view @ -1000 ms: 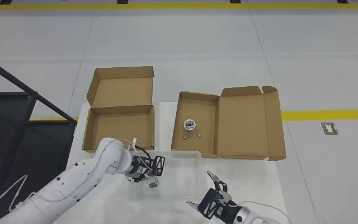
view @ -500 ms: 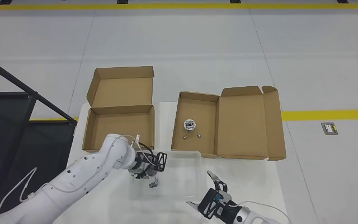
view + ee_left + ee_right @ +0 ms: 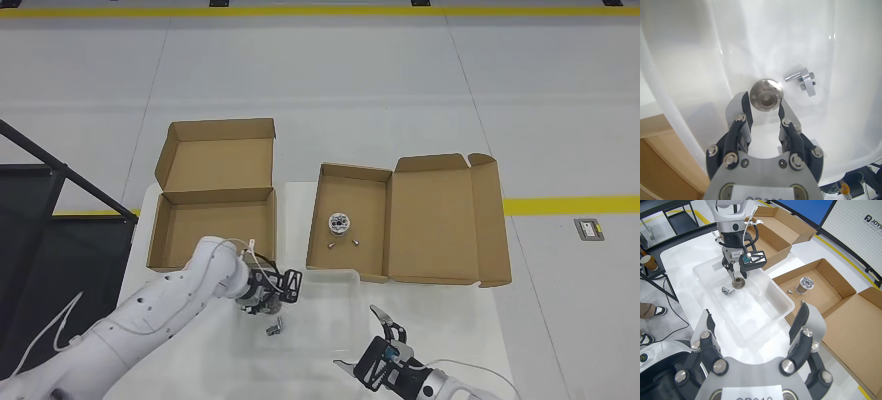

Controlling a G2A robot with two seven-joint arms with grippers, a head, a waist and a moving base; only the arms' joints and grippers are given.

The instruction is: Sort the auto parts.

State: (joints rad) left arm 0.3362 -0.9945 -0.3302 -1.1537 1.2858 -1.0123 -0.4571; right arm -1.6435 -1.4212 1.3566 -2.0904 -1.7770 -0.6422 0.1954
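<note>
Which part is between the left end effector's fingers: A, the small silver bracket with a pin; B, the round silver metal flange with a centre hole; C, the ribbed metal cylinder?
B: the left end effector is closing on the round silver metal flange from both sides, while the small silver bracket lies apart beside it.

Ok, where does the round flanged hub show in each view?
Left wrist view: the flanged hub lies directly ahead of the left gripper, in the clear bin.
Right wrist view: hub at the bin's far end, under the other arm.
Top view: hidden beneath that gripper.
Shared landmark: the small bracket beside it.
</note>
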